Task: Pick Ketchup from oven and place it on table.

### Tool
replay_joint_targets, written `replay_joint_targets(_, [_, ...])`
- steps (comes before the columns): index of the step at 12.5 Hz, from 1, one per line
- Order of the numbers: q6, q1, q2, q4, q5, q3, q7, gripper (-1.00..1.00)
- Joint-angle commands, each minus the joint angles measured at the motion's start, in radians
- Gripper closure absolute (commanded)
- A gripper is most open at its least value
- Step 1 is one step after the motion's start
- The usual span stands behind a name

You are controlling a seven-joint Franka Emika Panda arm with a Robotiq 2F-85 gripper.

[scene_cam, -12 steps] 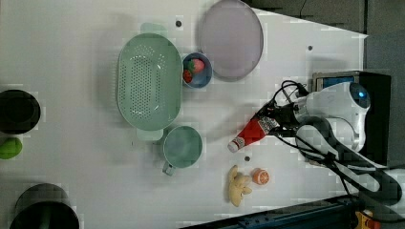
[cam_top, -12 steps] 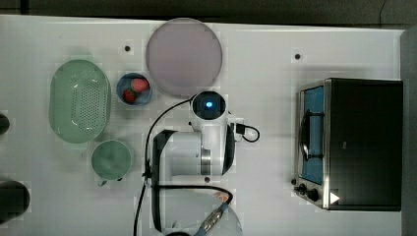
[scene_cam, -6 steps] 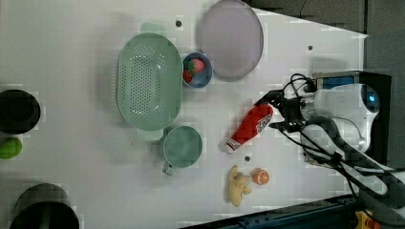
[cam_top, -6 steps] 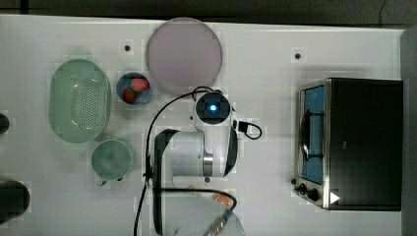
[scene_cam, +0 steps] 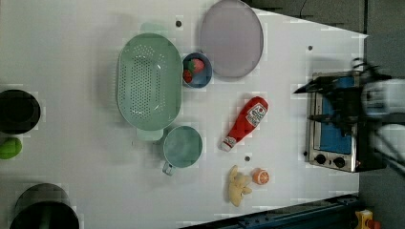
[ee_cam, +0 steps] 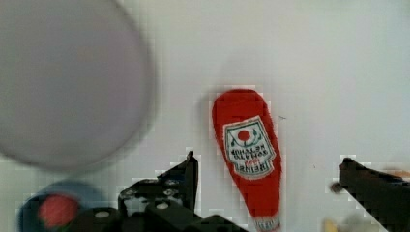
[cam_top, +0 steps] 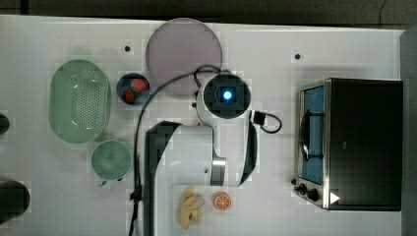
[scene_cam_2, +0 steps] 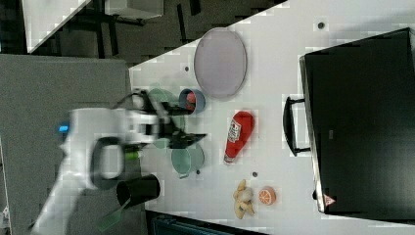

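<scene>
Colander [scene_cam: 149, 81] sits at the left view's left, a cup [scene_cam: 183, 147] under it. Ketchup [scene_cam: 246, 122] lies flat on the table [scene_cam: 71, 38] at center frame (cap toward the lower left), below the plate [scene_cam: 231, 38]. Oven [scene_cam: 334, 121] stands at the right. Gripper [ee_cam: 265, 179], fingers [ee_cam: 186, 176] apart, hangs above the bottle.
</scene>
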Motion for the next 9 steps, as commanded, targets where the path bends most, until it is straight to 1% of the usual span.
replay_joint_targets(1, [-0.2,0.001,-0.149,0.194,-0.006,0.002,0.032,-1.0])
replay_joint_targets(4, [-0.464,0.0,-0.186,0.345,-0.008,0.0,0.032,-1.0])
replay_joint_targets(6, [-0.588,-0.001,-0.186,0.407,-0.01,-0.004,0.032,-1.0])
replay_joint_targets(9, [-0.603,-0.001,-0.187,0.42,-0.01,-0.007,0.032,-1.0])
